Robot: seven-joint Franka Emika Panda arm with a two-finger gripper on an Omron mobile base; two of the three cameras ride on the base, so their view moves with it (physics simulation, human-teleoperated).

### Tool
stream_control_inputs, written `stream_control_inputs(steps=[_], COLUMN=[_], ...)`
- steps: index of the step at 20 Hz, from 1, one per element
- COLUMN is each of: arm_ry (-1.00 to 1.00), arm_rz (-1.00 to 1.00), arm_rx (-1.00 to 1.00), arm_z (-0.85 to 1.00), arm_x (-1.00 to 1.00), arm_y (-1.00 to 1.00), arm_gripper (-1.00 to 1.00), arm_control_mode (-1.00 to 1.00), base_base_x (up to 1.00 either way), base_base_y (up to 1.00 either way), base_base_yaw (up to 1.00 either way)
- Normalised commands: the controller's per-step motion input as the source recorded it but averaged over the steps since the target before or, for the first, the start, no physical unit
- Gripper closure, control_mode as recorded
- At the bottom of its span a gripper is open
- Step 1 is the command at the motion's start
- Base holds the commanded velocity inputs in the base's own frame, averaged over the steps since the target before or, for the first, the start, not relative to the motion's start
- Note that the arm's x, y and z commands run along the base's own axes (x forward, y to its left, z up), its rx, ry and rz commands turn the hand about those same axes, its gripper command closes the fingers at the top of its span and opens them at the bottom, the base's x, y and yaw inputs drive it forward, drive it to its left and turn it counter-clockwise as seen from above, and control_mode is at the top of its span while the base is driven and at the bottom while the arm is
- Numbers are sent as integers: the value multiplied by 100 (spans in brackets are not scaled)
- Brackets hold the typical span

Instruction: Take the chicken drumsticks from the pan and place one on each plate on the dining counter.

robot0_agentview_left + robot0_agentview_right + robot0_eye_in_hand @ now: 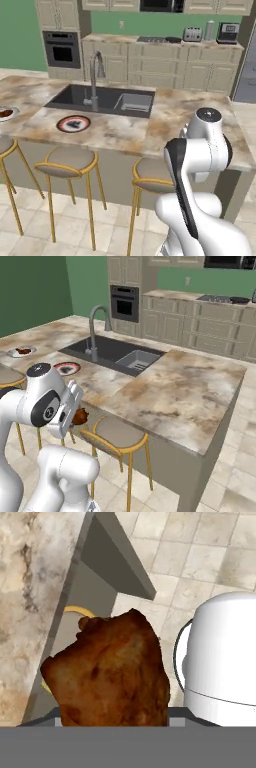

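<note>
A glazed, reddish-brown drumstick (112, 672) fills the foreground of the hand view, its lumpy roasted skin blocking the pincer's fingertips, which are hidden behind the meat; the pincer (80, 417) is pinching that drumstick. In the right base view the same piece shows as a small brown lump beside the white arm's hand, held off the near edge of the dining surface (175, 391) and above a round tan stool seat (116, 432) with a brass-coloured ring and legs. In the left base view the arm's own white body covers the hand and its load.

The second drumstick (23, 351) lies on the grey-white plate (21, 352) at the far left of the surface; in the left base view that plate (7, 113) is cut off by the frame edge and the meat is only a dark smear. The plate with the dark red rim (73, 123) sits near the surface's front edge, just in front of the sink; a dark patch at its centre is hard to make out.

The surface is a long slab of beige-brown marbled stone with grey-beige sides. A dark rectangular sink (102, 99) is sunk into it, with a curved metal tap (95, 80) at its near rim. Right of the sink the stone lies bare out to its far corner. Pale tiled floor (200, 557) spreads beyond the surface's end.
</note>
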Motion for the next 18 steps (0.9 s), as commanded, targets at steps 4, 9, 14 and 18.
stream_control_inputs(steps=[4, 9, 14, 18], arm_ry=[0, 0, 0, 0], arm_rz=[0, 0, 0, 0], arm_rx=[0, 0, 0, 0], arm_z=[0, 0, 0, 0], arm_x=[0, 0, 0, 0], arm_y=[0, 0, 0, 0], arm_gripper=[100, 100, 100, 100], arm_control_mode=[100, 100, 100, 100], base_base_x=[0, 17, 25, 22], base_base_y=[100, 100, 87, 29], base_base_yaw=[-34, -15, 6, 21])
